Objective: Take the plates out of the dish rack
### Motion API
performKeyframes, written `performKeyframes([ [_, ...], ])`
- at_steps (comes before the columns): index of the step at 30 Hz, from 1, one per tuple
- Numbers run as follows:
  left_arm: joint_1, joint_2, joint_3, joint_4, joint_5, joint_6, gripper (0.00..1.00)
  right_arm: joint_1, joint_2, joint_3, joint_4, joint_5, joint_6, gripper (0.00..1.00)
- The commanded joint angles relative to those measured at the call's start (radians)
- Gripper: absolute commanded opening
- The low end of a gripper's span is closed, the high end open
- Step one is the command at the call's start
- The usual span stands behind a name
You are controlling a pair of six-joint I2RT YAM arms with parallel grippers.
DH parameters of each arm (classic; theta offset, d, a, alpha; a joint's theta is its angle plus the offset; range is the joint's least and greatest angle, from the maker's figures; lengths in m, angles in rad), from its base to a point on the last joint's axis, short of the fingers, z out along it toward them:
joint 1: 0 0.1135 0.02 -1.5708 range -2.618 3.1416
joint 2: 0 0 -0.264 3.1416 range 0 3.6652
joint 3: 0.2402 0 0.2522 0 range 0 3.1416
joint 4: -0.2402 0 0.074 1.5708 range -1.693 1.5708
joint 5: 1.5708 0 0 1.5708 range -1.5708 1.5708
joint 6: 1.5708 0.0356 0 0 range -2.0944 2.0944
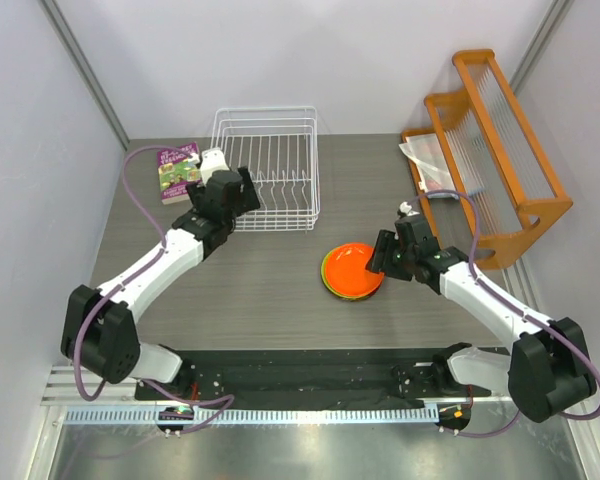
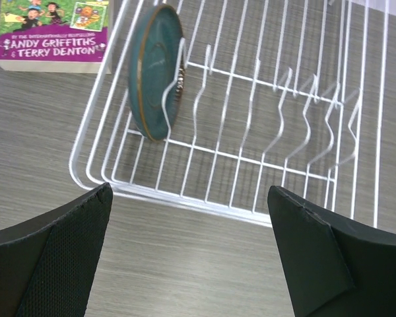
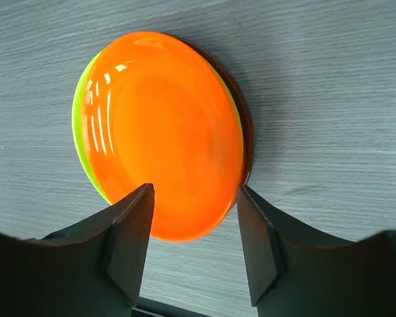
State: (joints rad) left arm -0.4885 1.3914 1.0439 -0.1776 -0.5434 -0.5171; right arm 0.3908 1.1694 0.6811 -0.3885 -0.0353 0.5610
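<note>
Plates: the glossy orange round plate [image 3: 162,132], the lime green plate [image 3: 79,132] and the dark red plate [image 3: 248,139] sit stacked on the grey wood-grain table [image 1: 230,300]. Your right gripper [image 3: 195,198] stands half-parted astride the top rim. Only the dark teal-grey plate [image 2: 152,66] is left, upright in the white wire dish rack [image 1: 268,215], facing your wide-open left gripper [image 2: 189,191].

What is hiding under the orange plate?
A lime green plate sits right under the orange plate, and a dark red plate peeks out below. Their middles are covered.
</note>
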Motion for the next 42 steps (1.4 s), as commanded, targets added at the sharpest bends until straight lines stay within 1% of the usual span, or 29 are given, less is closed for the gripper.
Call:
performKeyframes([
  [1, 0.070, 0.053, 0.057, 0.027, 0.019, -0.023, 0.99, 0.003, -0.005, 0.093, -0.091, 0.098, -0.038, 0.59],
  [2, 0.080, 0.066, 0.073, 0.030, 0.023, -0.023, 1.00, 0.005, -0.002, 0.110, -0.120, 0.163, -0.044, 0.59],
  [3, 0.099, 0.078, 0.082, 0.033, 0.022, -0.020, 1.00, 0.005, -0.001, 0.124, -0.168, 0.191, -0.053, 0.59],
  [5, 0.122, 0.121, 0.112, 0.047, 0.022, -0.015, 0.99, 0.005, -0.014, 0.144, -0.187, 0.241, -0.073, 0.61],
  [8, 0.151, 0.187, 0.143, 0.093, 0.030, 0.012, 0.99, 0.005, -0.048, 0.153, -0.187, 0.264, -0.082, 0.62],
  [10, 0.169, 0.225, 0.195, 0.095, 0.042, 0.017, 0.99, 0.005, -0.062, 0.155, -0.167, 0.264, -0.085, 0.63],
  [12, 0.197, 0.291, 0.246, 0.113, 0.054, 0.020, 0.93, 0.005, -0.060, 0.155, -0.150, 0.271, -0.087, 0.63],
  [14, 0.215, 0.336, 0.278, 0.125, 0.068, 0.023, 0.91, 0.005, -0.044, 0.156, -0.138, 0.275, -0.093, 0.64],
  [15, 0.220, 0.378, 0.297, 0.131, 0.069, 0.029, 0.89, 0.005, -0.036, 0.156, -0.129, 0.276, -0.096, 0.63],
  [19, 0.234, 0.458, 0.367, 0.144, 0.068, 0.040, 0.79, 0.005, 0.024, 0.167, -0.119, 0.275, -0.101, 0.64],
  [21, 0.241, 0.491, 0.378, 0.148, 0.076, 0.035, 0.72, 0.005, 0.041, 0.170, -0.110, 0.273, -0.102, 0.63],
  [25, 0.251, 0.526, 0.389, 0.158, 0.079, 0.023, 0.70, 0.005, 0.082, 0.182, -0.099, 0.267, -0.110, 0.64],
  [28, 0.255, 0.538, 0.383, 0.173, 0.083, 0.020, 0.58, 0.005, 0.095, 0.192, -0.095, 0.268, -0.115, 0.63],
  [29, 0.255, 0.541, 0.383, 0.174, 0.085, 0.020, 0.49, 0.005, 0.099, 0.193, -0.093, 0.267, -0.116, 0.64],
  [31, 0.257, 0.551, 0.383, 0.173, 0.086, 0.019, 0.42, 0.005, 0.104, 0.192, -0.090, 0.264, -0.116, 0.64],
  [32, 0.257, 0.552, 0.383, 0.173, 0.086, 0.019, 0.33, 0.005, 0.102, 0.193, -0.090, 0.262, -0.116, 0.63],
  [34, 0.257, 0.549, 0.380, 0.173, 0.092, 0.017, 0.22, 0.003, 0.101, 0.190, -0.089, 0.264, -0.113, 0.63],
  [35, 0.257, 0.548, 0.378, 0.173, 0.095, 0.019, 0.12, 0.005, 0.098, 0.189, -0.089, 0.262, -0.113, 0.64],
  [37, 0.257, 0.534, 0.374, 0.173, 0.099, 0.022, 0.00, 0.003, 0.092, 0.179, -0.089, 0.264, -0.112, 0.63],
  [42, 0.254, 0.485, 0.377, 0.173, 0.092, 0.107, 0.00, 0.005, 0.061, 0.163, -0.089, 0.255, -0.105, 0.63],
])
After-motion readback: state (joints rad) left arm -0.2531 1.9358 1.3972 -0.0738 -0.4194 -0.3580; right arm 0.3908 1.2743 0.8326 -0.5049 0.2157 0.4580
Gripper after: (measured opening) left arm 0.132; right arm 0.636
